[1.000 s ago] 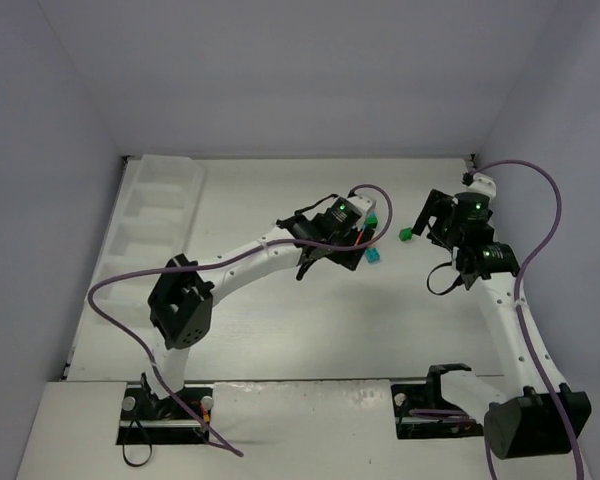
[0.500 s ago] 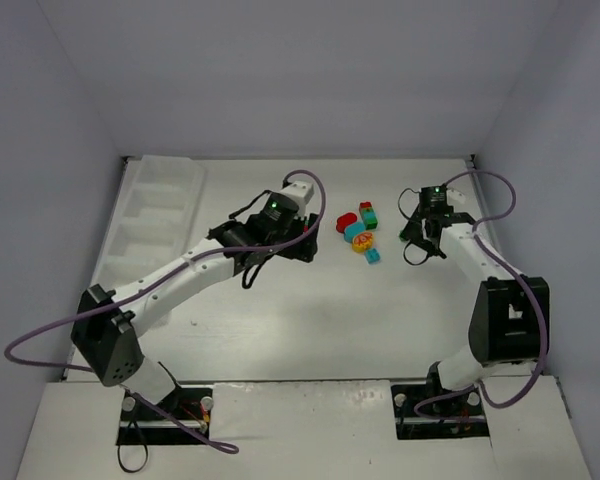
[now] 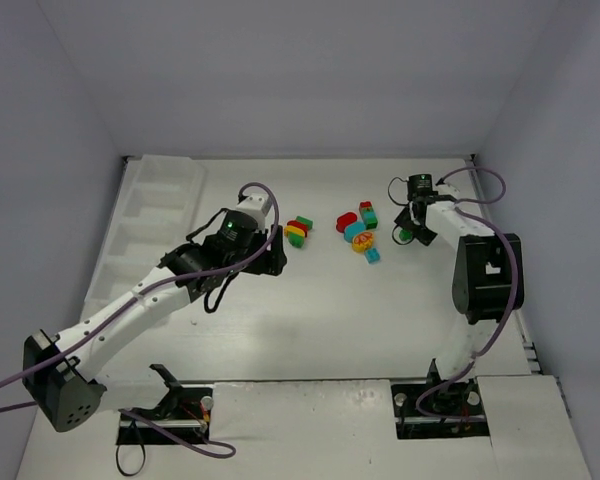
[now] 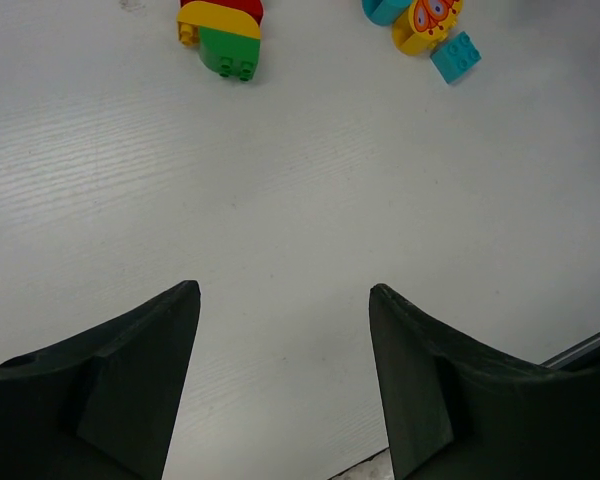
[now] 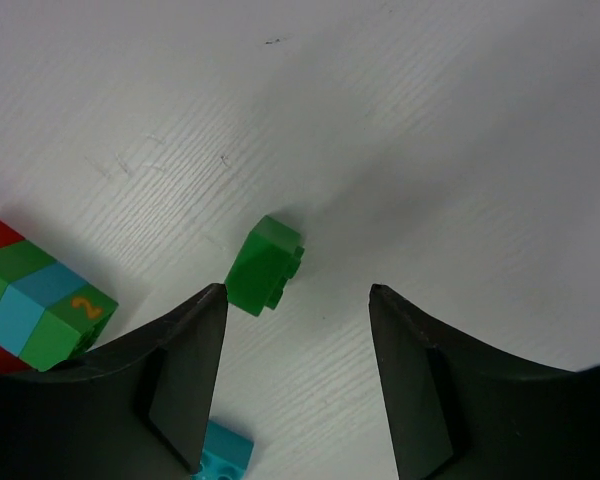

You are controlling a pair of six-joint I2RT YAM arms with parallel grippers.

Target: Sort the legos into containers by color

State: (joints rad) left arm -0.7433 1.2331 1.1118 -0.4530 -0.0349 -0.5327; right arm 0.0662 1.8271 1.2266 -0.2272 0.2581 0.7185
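Observation:
The legos lie mid-table. A red, yellow and green clump (image 3: 299,229) sits left of a cluster with red (image 3: 346,221), green (image 3: 368,214), yellow (image 3: 362,245) and teal (image 3: 373,256) bricks. A single green brick (image 3: 404,237) lies to the right of the cluster. My left gripper (image 3: 276,258) is open and empty, left of the clump (image 4: 223,35). My right gripper (image 3: 417,228) is open and hovers over the green brick (image 5: 265,265), which lies by the left finger. The tray of containers (image 3: 155,215) lies along the left edge, and I see no bricks in it.
In the right wrist view a multicolour clump (image 5: 40,310) lies at the left and a teal brick (image 5: 225,455) at the bottom. White walls close in the table at the back and on both sides.
My left gripper has drawn back to the left, away from the cluster, and the red-yellow-green clump now shows on the table. My right wrist has come down, above the green brick.

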